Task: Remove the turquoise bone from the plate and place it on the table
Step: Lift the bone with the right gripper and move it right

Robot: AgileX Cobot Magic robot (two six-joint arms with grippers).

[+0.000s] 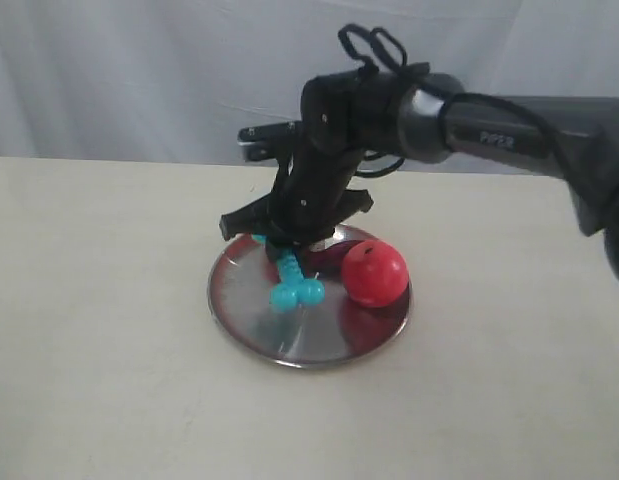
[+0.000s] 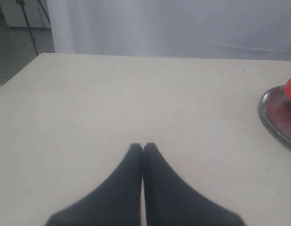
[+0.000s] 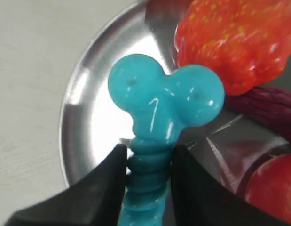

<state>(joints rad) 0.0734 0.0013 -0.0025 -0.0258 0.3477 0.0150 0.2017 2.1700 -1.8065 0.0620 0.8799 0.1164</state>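
Turquoise bone (image 1: 292, 280) is held up above the plate (image 1: 279, 338) at frame centre, the right end effector (image 3: 148, 153) gripping its ribbed shaft, so grasping looks done and I'd judge carrying to bare worktop (image 1: 109, 300) is coming next.

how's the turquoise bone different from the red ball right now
The turquoise bone is slim, ribbed and knob-ended; the red ball is round and bulkier. The bone is clamped at its shaft by the right end effector; the ball sits free, with nothing gripping it. The bone slants down from the grip; the ball simply rests. Both are over the plate.
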